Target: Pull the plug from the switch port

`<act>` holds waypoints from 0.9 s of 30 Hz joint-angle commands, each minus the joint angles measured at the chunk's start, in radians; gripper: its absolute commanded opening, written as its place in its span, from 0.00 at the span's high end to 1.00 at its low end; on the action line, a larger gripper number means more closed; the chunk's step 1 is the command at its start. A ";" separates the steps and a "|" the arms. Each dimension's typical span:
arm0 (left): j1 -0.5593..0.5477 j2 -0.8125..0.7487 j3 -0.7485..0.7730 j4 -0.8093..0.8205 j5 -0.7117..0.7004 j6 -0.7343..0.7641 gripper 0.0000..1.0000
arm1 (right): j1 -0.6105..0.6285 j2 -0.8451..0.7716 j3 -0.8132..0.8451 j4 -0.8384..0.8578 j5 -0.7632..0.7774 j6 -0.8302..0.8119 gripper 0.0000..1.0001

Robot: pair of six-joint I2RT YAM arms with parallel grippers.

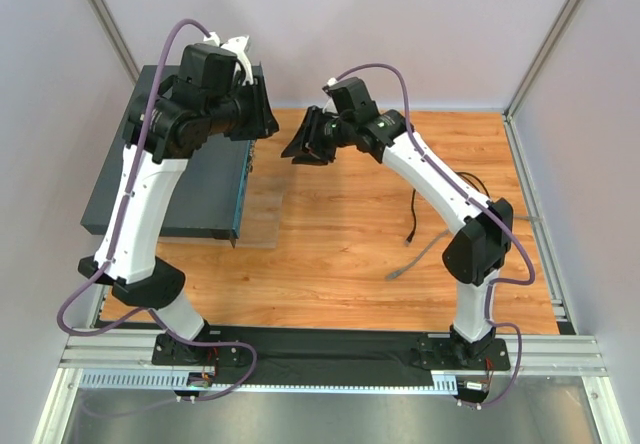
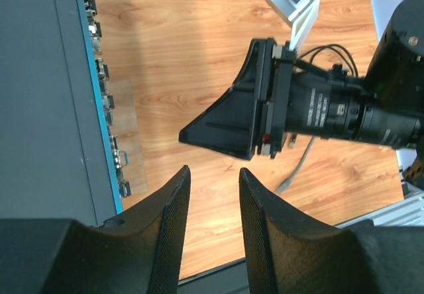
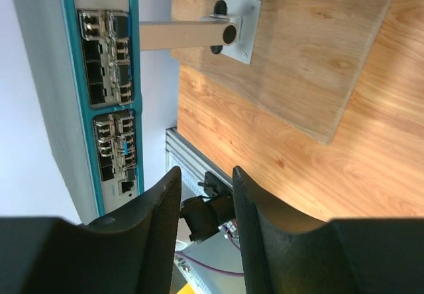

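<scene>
The switch (image 1: 170,179) is a flat dark grey box at the left of the table, its teal-edged port face (image 1: 240,194) turned toward the middle. The row of sockets shows in the left wrist view (image 2: 106,102) and the right wrist view (image 3: 109,82). No cable runs into any socket that I can see. A grey cable with a plug end (image 1: 398,272) lies loose on the wood; it also shows in the left wrist view (image 2: 286,185). My left gripper (image 1: 264,114) is open and empty above the switch's far front corner. My right gripper (image 1: 300,144) is open and empty, facing the port face from the right.
A clear plastic sheet (image 1: 262,209) lies under the switch's front edge and shows in the right wrist view (image 3: 298,55). A black cable (image 1: 412,214) lies by the right arm. Grey walls close in the table on three sides. An aluminium rail (image 1: 330,354) runs along the near edge.
</scene>
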 commanded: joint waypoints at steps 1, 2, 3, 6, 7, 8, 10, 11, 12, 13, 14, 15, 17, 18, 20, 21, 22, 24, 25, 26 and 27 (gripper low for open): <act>-0.012 -0.059 -0.014 -0.159 -0.048 0.014 0.57 | -0.019 -0.043 -0.048 0.133 -0.132 0.042 0.61; -0.014 -0.066 -0.032 -0.140 -0.044 0.017 0.58 | -0.016 -0.043 -0.065 0.176 -0.143 0.077 0.67; -0.014 -0.073 -0.051 -0.131 -0.038 0.014 0.61 | -0.013 -0.040 -0.078 0.243 -0.149 0.101 0.76; -0.014 -0.056 -0.040 -0.146 -0.012 0.013 0.66 | -0.003 -0.006 -0.056 0.293 -0.168 0.145 0.88; -0.014 -0.050 -0.038 -0.160 -0.015 0.016 0.66 | -0.002 0.018 -0.046 0.293 -0.171 0.153 0.90; -0.014 -0.050 -0.041 -0.163 -0.019 0.014 0.66 | 0.003 0.029 -0.027 0.305 -0.183 0.170 0.96; -0.014 -0.062 -0.057 -0.154 -0.034 0.016 0.66 | 0.006 0.051 -0.021 0.329 -0.194 0.190 0.99; -0.014 -0.065 -0.063 -0.151 -0.036 0.017 0.66 | 0.007 0.054 -0.019 0.343 -0.194 0.200 1.00; -0.014 -0.065 -0.072 -0.149 -0.036 0.018 0.66 | 0.009 0.057 -0.019 0.355 -0.194 0.205 1.00; -0.014 -0.060 -0.074 -0.160 -0.035 0.018 0.66 | 0.012 0.063 -0.019 0.362 -0.194 0.211 1.00; -0.014 -0.054 -0.074 -0.168 -0.032 0.018 0.68 | 0.012 0.066 -0.012 0.368 -0.195 0.220 1.00; -0.014 -0.050 -0.080 -0.174 -0.027 0.018 0.69 | 0.014 0.071 -0.007 0.369 -0.198 0.220 1.00; -0.014 -0.041 -0.091 -0.177 -0.018 0.017 0.70 | 0.018 0.078 0.000 0.365 -0.197 0.221 1.00; -0.014 -0.040 -0.098 -0.175 -0.016 0.018 0.70 | 0.020 0.080 0.000 0.362 -0.194 0.217 1.00; -0.014 -0.034 -0.095 -0.177 -0.022 0.019 0.70 | 0.026 0.086 0.002 0.359 -0.192 0.219 1.00; -0.014 -0.030 -0.094 -0.180 -0.028 0.021 0.70 | 0.024 0.087 0.007 0.359 -0.192 0.219 1.00; -0.014 -0.027 -0.092 -0.184 -0.039 0.025 0.69 | 0.026 0.089 0.007 0.359 -0.191 0.219 1.00; -0.014 -0.014 -0.091 -0.192 -0.048 0.028 0.69 | 0.030 0.092 0.008 0.357 -0.188 0.217 1.00; -0.014 -0.010 -0.091 -0.191 -0.048 0.028 0.69 | 0.030 0.094 0.008 0.359 -0.183 0.214 1.00; -0.014 -0.007 -0.091 -0.191 -0.050 0.031 0.69 | 0.032 0.094 0.008 0.359 -0.186 0.217 1.00; -0.015 -0.004 -0.091 -0.189 -0.051 0.031 0.69 | 0.030 0.097 0.008 0.360 -0.188 0.217 1.00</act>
